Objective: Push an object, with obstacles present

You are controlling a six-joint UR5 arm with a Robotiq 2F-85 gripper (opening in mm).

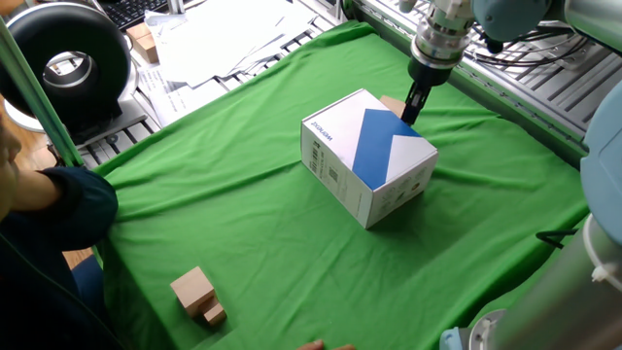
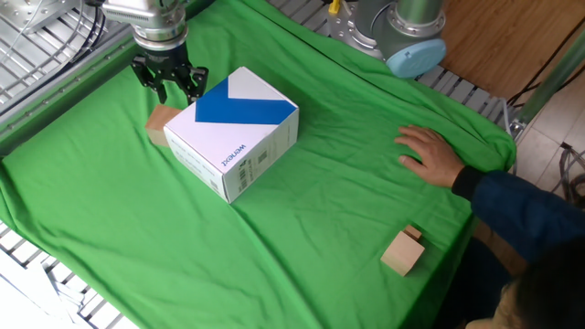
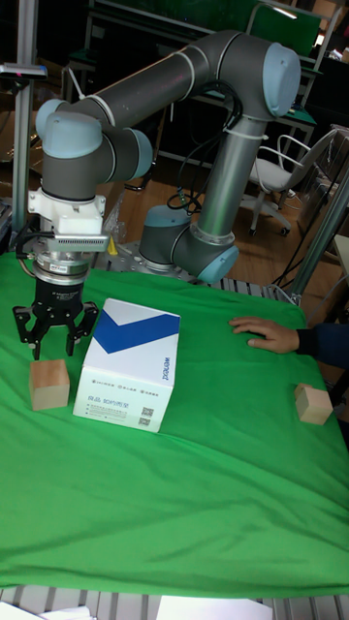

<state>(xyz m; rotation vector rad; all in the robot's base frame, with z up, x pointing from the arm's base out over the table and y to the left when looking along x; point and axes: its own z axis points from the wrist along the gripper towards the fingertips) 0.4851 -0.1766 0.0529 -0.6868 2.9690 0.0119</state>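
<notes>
The object, a small light-tan wooden cube (image 2: pixel 161 125), rests on the green cloth against the far side of the white box with the blue band (image 2: pixel 239 130), the obstacle. In the tall fixed view the cube (image 3: pixel 48 384) sits left of the box (image 3: pixel 131 376). From one fixed view only a corner of the cube (image 1: pixel 390 102) shows behind the box (image 1: pixel 369 156). My gripper (image 2: pixel 171 89) hangs open just above the cube, beside the box's edge, with nothing between its fingers (image 3: pixel 55 341). Seen side-on, the gripper (image 1: pixel 410 109) looks like one dark bar.
A tan block with a tinier block (image 2: pixel 403 250) lies near the cloth's edge, also in view as (image 1: pixel 199 295). A person's hand (image 2: pixel 428 155) rests on the cloth beside the box. A black round device (image 1: pixel 68 60) and papers lie beyond the cloth.
</notes>
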